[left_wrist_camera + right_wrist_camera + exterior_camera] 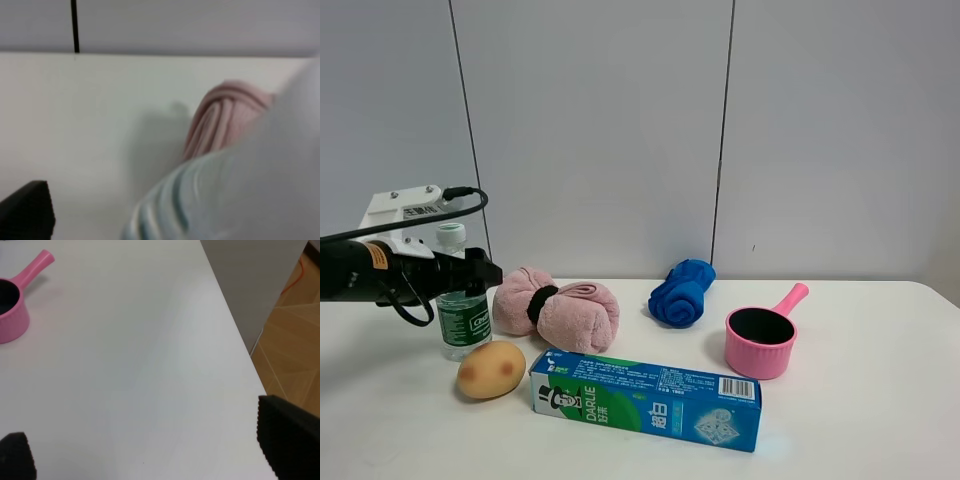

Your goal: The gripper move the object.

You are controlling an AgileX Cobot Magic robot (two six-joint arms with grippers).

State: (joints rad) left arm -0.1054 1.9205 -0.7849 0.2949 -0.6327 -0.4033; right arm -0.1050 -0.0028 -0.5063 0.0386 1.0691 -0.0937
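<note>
The clear water bottle [460,318], with a white cap and a dark green label, stands upright at the left of the white table [860,420]. My left gripper [473,272] comes in from the left at the bottle's shoulder, with its jaws around the bottle. In the left wrist view the bottle [240,190] is a close blur. One black finger [27,210] stands apart from it, and the other finger is hidden. My right gripper [150,452] is open and empty over bare table. It is out of the exterior view.
A potato [491,369] lies just in front of the bottle. A rolled pink towel [557,309] lies to its right. A blue-green toothpaste box [645,398], a blue cloth [682,292] and a pink pot [760,340] stand further right. The table's right edge [235,335] drops to the floor.
</note>
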